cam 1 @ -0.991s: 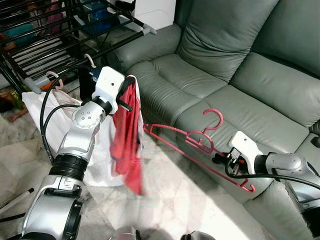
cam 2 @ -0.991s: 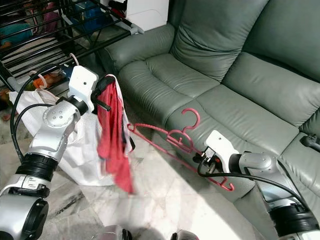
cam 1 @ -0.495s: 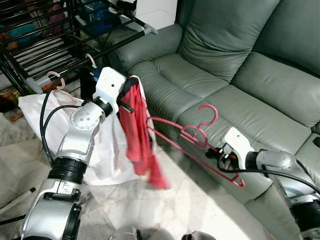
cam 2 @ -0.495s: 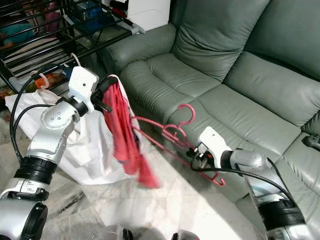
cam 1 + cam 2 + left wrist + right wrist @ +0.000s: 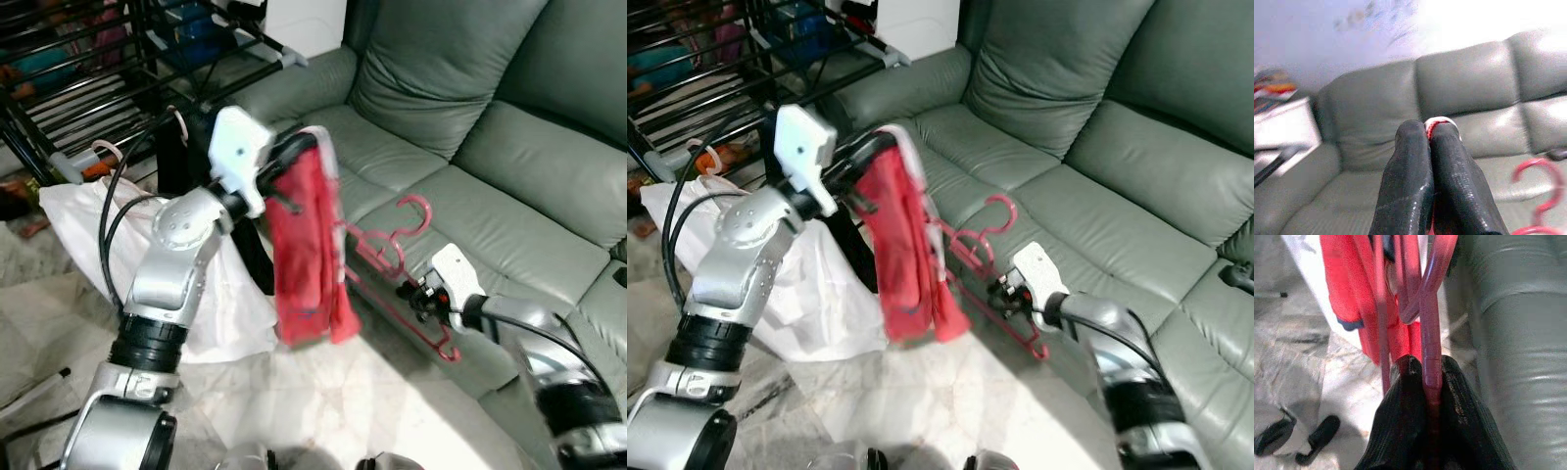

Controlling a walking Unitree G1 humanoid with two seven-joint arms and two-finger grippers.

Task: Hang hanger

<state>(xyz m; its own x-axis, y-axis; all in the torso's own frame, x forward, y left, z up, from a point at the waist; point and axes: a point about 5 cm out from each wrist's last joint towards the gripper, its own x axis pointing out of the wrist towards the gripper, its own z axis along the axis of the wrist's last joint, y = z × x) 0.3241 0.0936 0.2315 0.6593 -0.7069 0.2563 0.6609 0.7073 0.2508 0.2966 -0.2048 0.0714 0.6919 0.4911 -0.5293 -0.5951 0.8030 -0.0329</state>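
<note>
My left gripper is raised in front of the sofa and shut on the top edge of a red garment, which hangs down from it. In the left wrist view the black fingers are pressed together on a red and white hem. My right gripper is shut on one shoulder of a pink plastic hanger, held tilted with its hook toward the sofa. The hanger's far end is hidden behind the garment. The right wrist view shows the hanger bar clamped between the fingers, with the garment just beyond.
A grey leather sofa fills the right and back. A black drying rack stands at the back left, with a white garment hanging from it. Pale marble floor lies in front.
My left arm has lifted the garment up and to the right. My right gripper has brought the hanger to the left, so its end now sits behind the garment.
</note>
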